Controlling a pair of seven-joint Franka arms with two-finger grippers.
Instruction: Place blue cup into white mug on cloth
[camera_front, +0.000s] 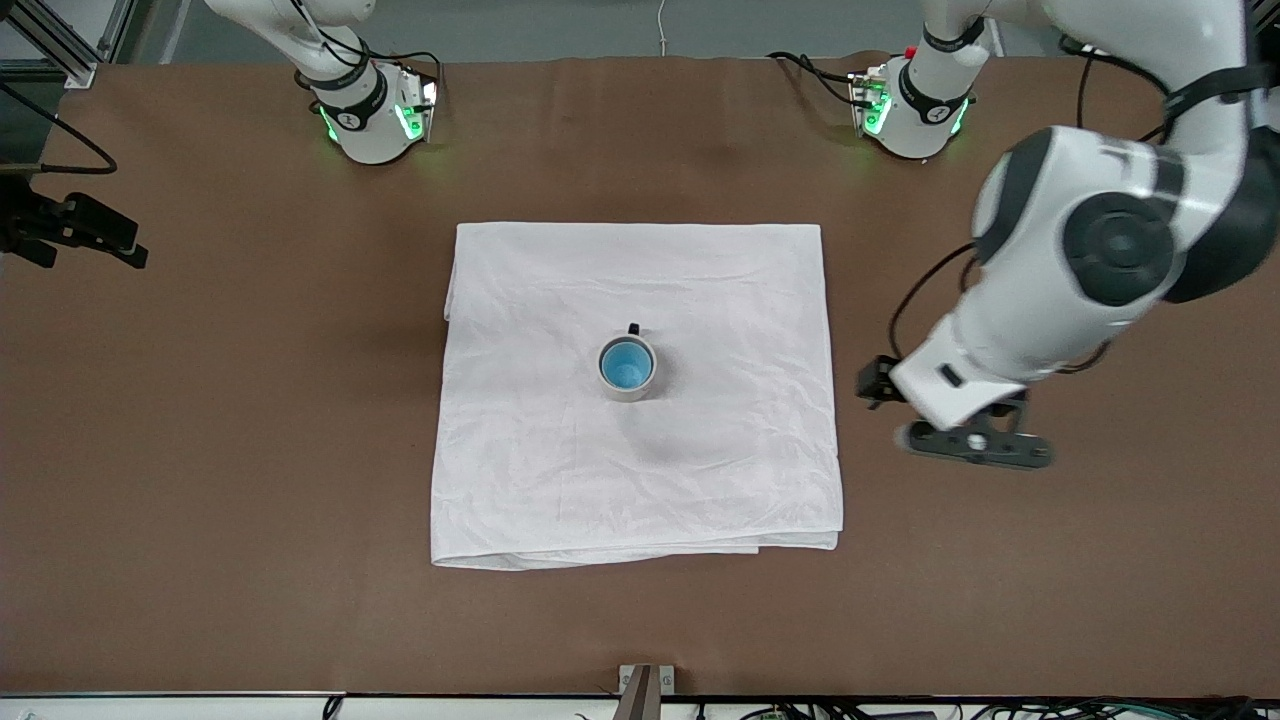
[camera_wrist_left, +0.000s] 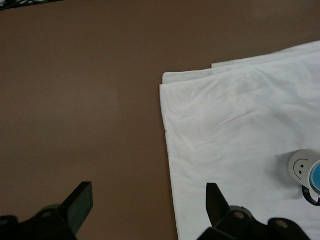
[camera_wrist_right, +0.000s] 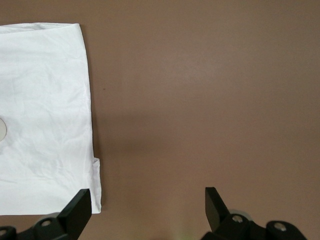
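The blue cup (camera_front: 627, 365) stands inside the white mug (camera_front: 629, 393), only its bright blue inside showing. The mug sits upright near the middle of the cloth (camera_front: 560, 470), its black handle pointing toward the arms' bases. My left gripper (camera_front: 975, 445) hangs over bare table just off the cloth's edge at the left arm's end, open and empty. In the left wrist view the left gripper (camera_wrist_left: 147, 192) frames the cloth (camera_wrist_left: 240, 130) edge, with the mug (camera_wrist_left: 300, 167) and cup (camera_wrist_left: 316, 180) off to one side. My right gripper (camera_wrist_right: 146, 192) is open over bare table beside the cloth (camera_wrist_right: 40, 100).
The brown table (camera_front: 250, 450) surrounds the cloth on all sides. The black thing with a cable (camera_front: 75, 230) at the right arm's end is my right gripper. A small metal bracket (camera_front: 645, 685) stands at the table edge nearest the front camera.
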